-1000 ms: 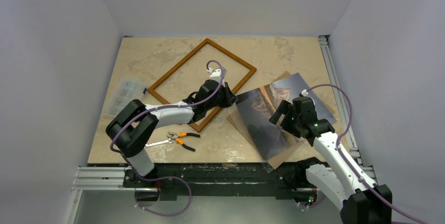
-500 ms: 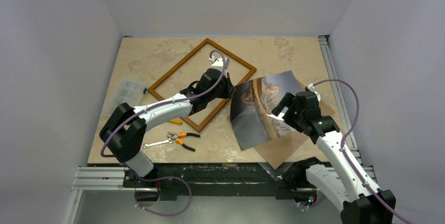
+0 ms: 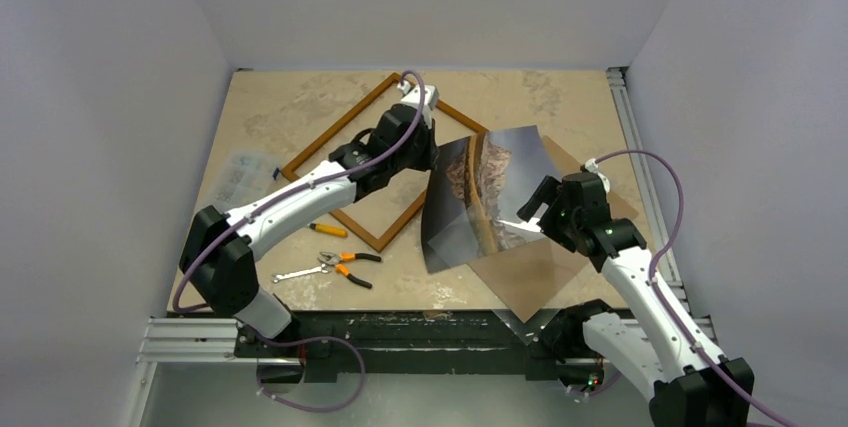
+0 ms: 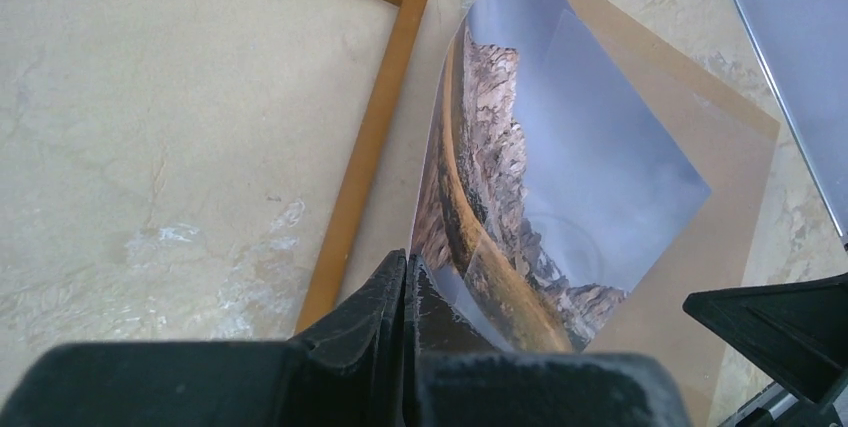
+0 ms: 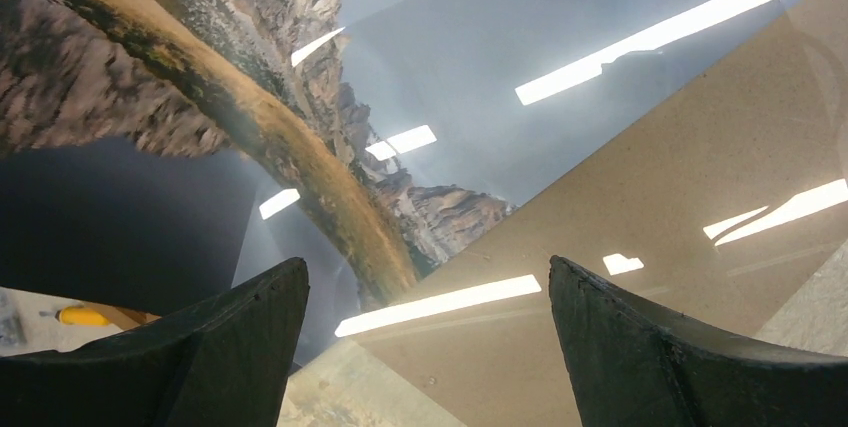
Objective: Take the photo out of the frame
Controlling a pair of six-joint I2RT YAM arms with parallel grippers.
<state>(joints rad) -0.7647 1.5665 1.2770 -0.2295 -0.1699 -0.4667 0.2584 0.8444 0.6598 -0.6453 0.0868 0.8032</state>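
Photo (image 4: 560,147): curled, raised at one edge, just right of frame (image 4: 370,137), overlapping backing board (image 5: 650,197).
Left gripper (image 4: 405,272): clamped on photo's raised edge.
Right gripper (image 5: 428,277): jaws apart above board.

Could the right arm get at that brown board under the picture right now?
Probably yes. The right pincer hangs open just above the board, and the photo, pinched by the left pincer, curls up off its near part, leaving that free.
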